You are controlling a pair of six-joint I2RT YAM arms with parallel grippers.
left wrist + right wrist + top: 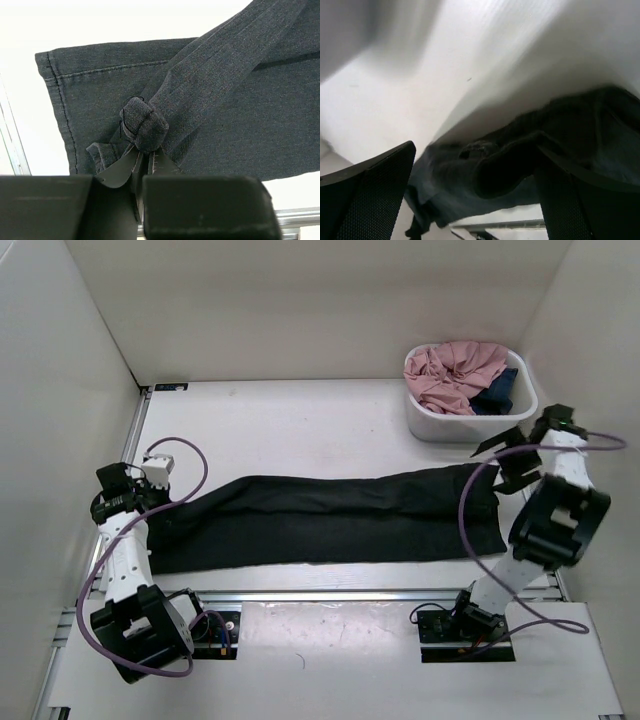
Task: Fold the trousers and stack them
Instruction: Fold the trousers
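Two grippers, one at each end of the trousers (pixel 330 520). The trousers lie stretched flat across the table (pixel 300 425), on the arms' side of the white bin (pixel 428 426): one end sits just near of the bin, the other is well off to its left. The left gripper (pixel 142 159) is at that far-left end, fingers pressed together and pinching a small bunched roll of black fabric close to the stitched hem edge. The right gripper (pixel 503 462) is just near of the bin, fingers spread wide over the near end of the trousers. Rumpled cloth shows between them in the right wrist view, not clamped; can't tell if it touches. The bin holds a pink garment (pixel 455 375) and a dark blue garment (pixel 500 392)
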